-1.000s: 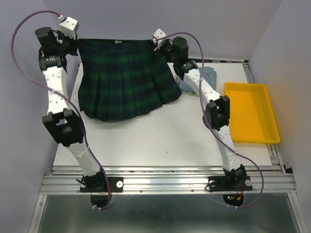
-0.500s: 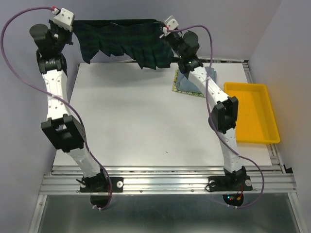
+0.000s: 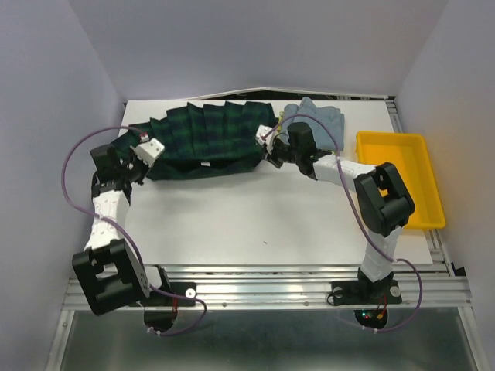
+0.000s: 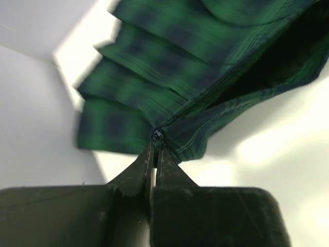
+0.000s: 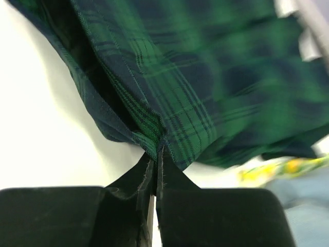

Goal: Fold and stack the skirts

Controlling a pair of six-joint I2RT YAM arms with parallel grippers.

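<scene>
The plaid skirt [image 3: 205,139] slopes down to the table [image 3: 255,216] from both grippers, well left of the yellow tray [image 3: 398,185], its pleated hem fanned out. The left gripper [image 4: 156,146] and right gripper [image 5: 157,149] are each clamped tight on a waistband corner. A good fold likely needs both to lower together, keeping the band taut and level, clear of the blue-grey skirt [image 3: 321,120] just left of the tray.

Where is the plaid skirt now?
Top view: the plaid skirt is held up at the far side of the table, left of the light blue skirt, near corners pinched in the jaws of the left gripper and right gripper.
</scene>
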